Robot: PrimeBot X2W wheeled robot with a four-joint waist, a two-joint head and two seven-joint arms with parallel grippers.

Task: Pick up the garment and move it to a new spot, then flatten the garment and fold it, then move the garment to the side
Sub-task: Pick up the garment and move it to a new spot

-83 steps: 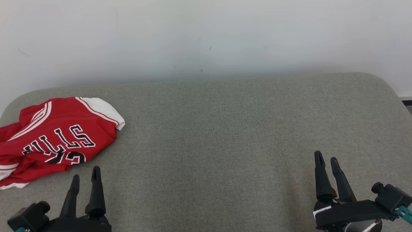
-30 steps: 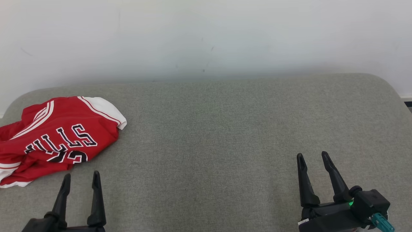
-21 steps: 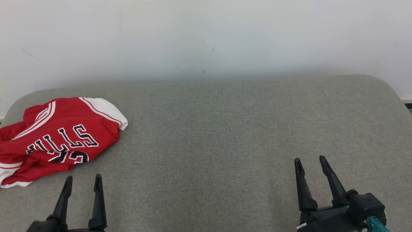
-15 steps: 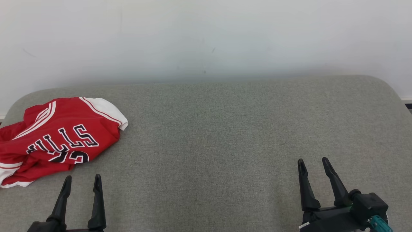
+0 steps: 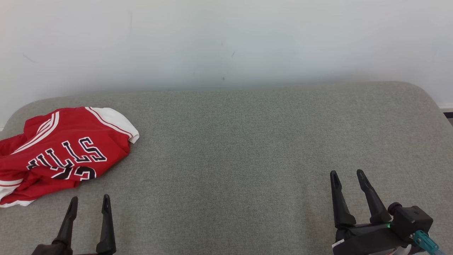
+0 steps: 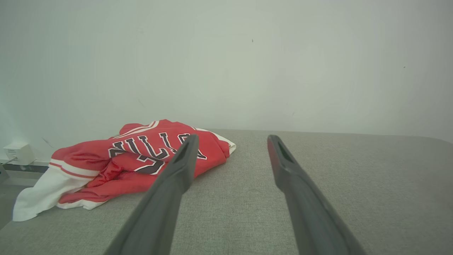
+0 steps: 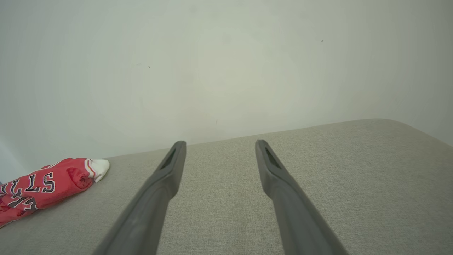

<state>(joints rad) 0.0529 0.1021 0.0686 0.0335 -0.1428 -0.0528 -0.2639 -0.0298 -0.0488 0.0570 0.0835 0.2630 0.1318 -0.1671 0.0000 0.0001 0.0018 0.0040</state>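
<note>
A red basketball jersey (image 5: 60,152) with white trim and dark lettering lies crumpled at the far left of the grey padded surface (image 5: 247,148). The same jersey (image 6: 134,163) is ahead and left of my fingers in the left wrist view, and the jersey (image 7: 42,184) sits at the far left in the right wrist view. My left gripper (image 5: 89,202) is open at the lower left, just below the jersey and apart from it. Far from the cloth, my right gripper (image 5: 347,174) stands open at the lower right with nothing between its fingers.
A white wall (image 5: 226,42) rises right behind the padded surface. The surface's rounded right corner (image 5: 421,92) drops off to a strip of floor. A small white box (image 6: 16,152) sits by the wall, left of the jersey.
Both grippers stayed open and roughly in place since the earliest frame. The right gripper shifted slightly left. The jersey has not moved; the view shifted a little.
</note>
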